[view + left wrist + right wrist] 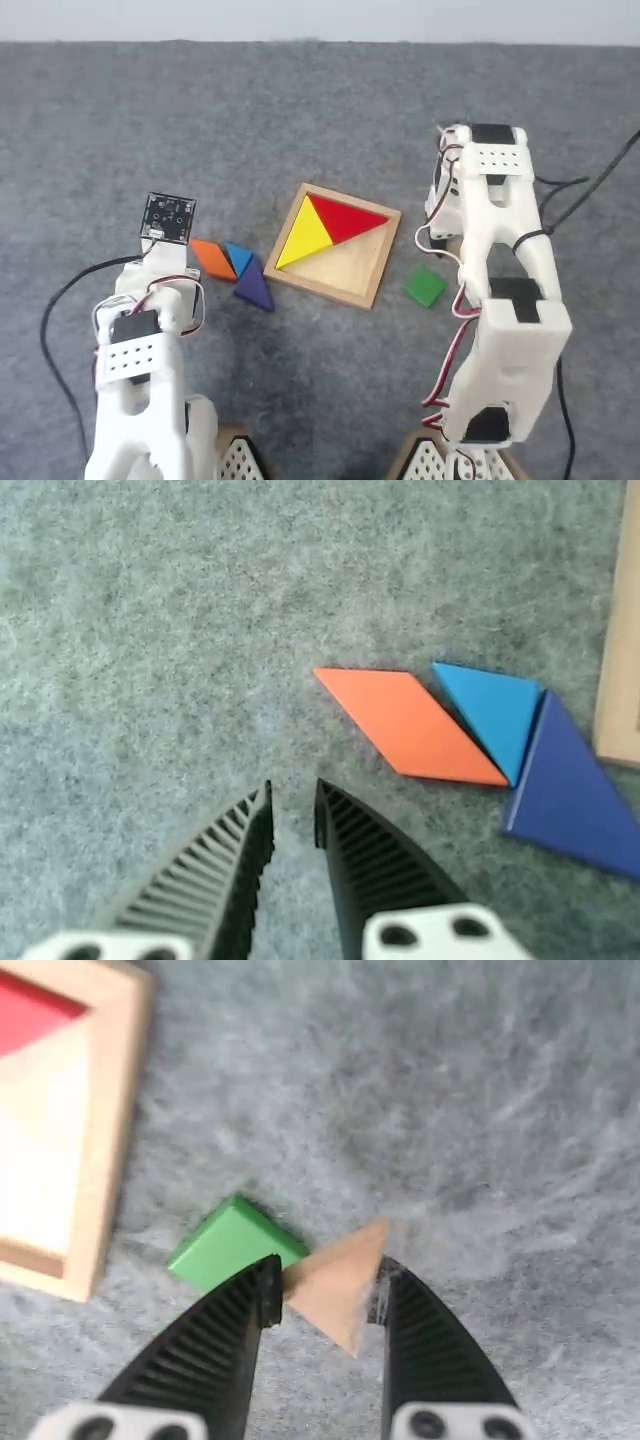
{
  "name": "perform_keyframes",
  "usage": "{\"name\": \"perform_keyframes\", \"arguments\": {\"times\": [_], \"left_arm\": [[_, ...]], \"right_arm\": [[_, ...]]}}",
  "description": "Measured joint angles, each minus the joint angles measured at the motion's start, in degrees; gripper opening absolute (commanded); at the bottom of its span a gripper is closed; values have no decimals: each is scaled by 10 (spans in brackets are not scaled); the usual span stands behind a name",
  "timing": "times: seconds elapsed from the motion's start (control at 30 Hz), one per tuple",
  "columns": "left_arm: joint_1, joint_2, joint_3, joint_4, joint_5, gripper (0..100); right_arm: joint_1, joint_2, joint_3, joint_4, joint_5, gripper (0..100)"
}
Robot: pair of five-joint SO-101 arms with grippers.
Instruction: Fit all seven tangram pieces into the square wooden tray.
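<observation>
While over grey felt (120, 120), pale wall (320, 18) behind: left gripper (294, 790) slightly apart, right gripper (327, 1276) tight on tan triangle (342, 1295).

Orange parallelogram (410, 725); blue triangle (495, 710); green square (425, 286); yellow triangle (303, 235); red triangle (345, 217); tan triangle (335, 1282).

in the left wrist view the edge cut off the dark blue triangle (570, 790) and most of the wooden tray (620, 660). in the right wrist view a black finger (225, 1340) and the tan triangle (335, 1285) hid part of the green square (228, 1242).
</observation>
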Motion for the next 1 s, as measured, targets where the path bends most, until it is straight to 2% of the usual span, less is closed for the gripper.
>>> {"name": "perform_keyframes", "arguments": {"times": [0.2,0.3,0.5,0.73,0.83,1.0], "left_arm": [[0,0,0,0,0,77],[0,0,0,0,0,77],[0,0,0,0,0,77],[0,0,0,0,0,77],[0,0,0,0,0,77],[-12,0,0,0,0,77]], "right_arm": [[-57,-52,0,0,-18,91],[-98,-61,0,0,-102,94],[-166,-61,1,-13,-321,91],[-229,-46,1,-82,-556,94],[-244,-25,1,-117,-616,95],[-270,-3,1,-146,-646,95]]}}
